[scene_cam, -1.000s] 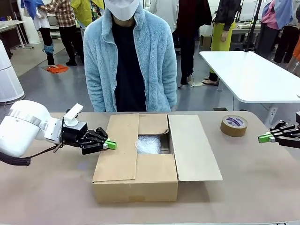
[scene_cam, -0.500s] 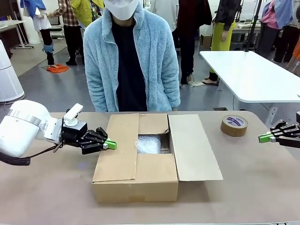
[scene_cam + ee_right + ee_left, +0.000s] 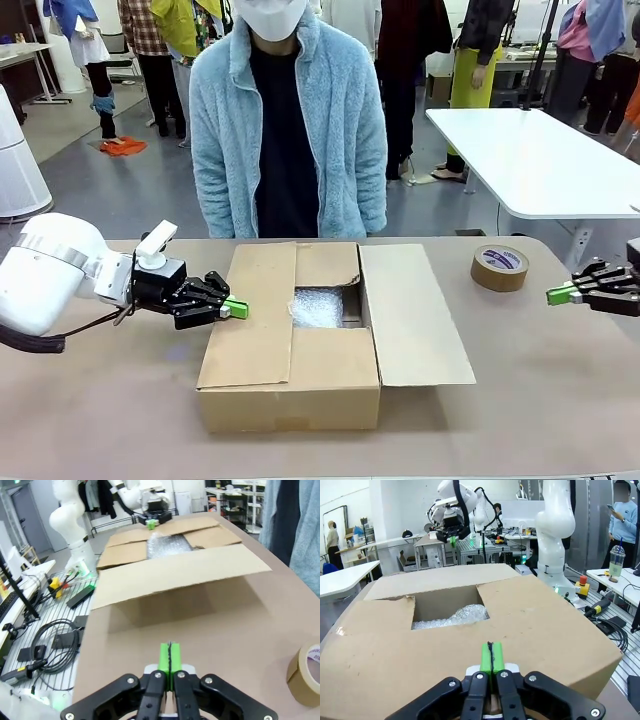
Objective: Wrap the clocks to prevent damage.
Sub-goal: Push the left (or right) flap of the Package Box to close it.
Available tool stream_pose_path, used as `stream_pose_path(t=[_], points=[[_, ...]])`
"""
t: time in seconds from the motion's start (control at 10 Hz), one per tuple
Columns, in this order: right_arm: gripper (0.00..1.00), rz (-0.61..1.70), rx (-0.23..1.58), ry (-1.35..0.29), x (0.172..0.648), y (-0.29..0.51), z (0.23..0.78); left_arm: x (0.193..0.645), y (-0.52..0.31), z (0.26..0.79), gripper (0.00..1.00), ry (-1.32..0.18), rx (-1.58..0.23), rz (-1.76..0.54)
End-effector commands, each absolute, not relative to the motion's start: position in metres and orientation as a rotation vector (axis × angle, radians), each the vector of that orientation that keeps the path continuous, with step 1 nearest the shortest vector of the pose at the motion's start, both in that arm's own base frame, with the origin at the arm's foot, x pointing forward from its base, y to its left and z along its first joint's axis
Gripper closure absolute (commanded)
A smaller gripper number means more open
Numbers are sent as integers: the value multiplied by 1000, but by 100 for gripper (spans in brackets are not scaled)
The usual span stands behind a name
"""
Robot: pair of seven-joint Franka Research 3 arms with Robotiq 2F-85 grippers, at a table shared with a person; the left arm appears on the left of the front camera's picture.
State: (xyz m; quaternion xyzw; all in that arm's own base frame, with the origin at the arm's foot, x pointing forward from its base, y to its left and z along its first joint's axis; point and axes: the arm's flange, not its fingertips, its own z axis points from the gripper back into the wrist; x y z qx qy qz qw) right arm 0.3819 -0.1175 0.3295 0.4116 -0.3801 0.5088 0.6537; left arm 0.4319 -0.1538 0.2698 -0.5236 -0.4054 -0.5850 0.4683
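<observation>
Lying inside open cardboard box (image 3: 290, 392): bubble-wrapped clocks (image 3: 317, 307); left end effector (image 3: 238, 308), right end effector (image 3: 555, 295) pressed together.

Cardboard box (image 3: 290, 395) flaps cover much of the bubble-wrapped clocks (image 3: 317, 308)

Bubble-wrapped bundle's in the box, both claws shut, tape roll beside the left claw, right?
No: the tape roll lies near the right claw, not the left claw, as the front view shows. The bundle is in the box and both claws are shut.
</observation>
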Motion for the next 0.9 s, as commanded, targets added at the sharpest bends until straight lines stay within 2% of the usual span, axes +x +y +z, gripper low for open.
stream_pose_path(t=[0.0,0.3,0.5,0.6,0.8], points=[[99,1117,982,-784,402,-81,282,433,-154,268,100,-981,-1281,-1431],[99,1164,1016,-774,417,-30,260,433,-154,268,100,-981,-1281,-1431],[99,1185,1043,-828,413,-32,270,433,-154,268,100,-981,-1281,-1431],[99,1162,1043,-744,412,-22,256,433,-154,268,100,-981,-1281,-1431],[99,1162,1043,-744,412,-22,256,433,-154,268,100,-981,-1281,-1431]])
